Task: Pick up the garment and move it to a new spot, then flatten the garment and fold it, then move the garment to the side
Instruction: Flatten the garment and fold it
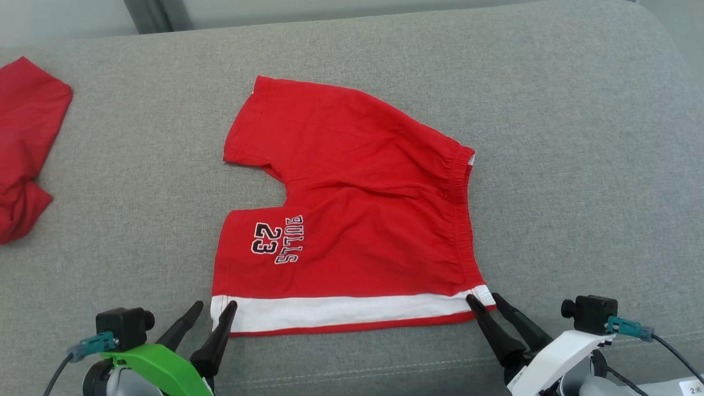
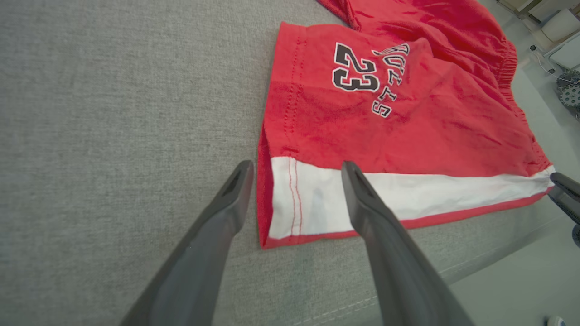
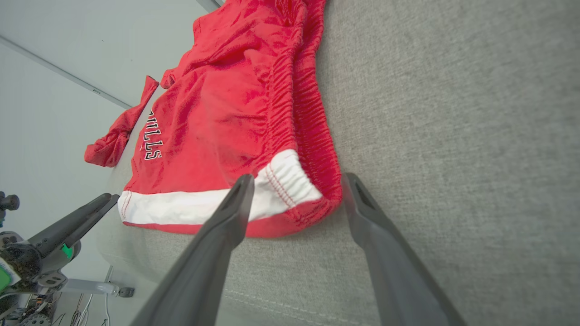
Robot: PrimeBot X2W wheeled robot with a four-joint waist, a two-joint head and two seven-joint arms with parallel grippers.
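The garment (image 1: 352,209) is soft, matt red cloth, faintly creased. The cushion (image 1: 550,137) is coarse grey woven fabric. The left gripper (image 1: 215,303) and right gripper (image 1: 482,297) have smooth, matt dark fingers.

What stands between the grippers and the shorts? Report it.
Nothing visible does. The left gripper stands open at the hem corner of the shorts, the right gripper open at the waistband corner, both near the grey cushion front edge.

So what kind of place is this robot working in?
Probably a robot test room: a grey upholstered cushion as workbench, red shorts spread on it, cables on the bare floor.
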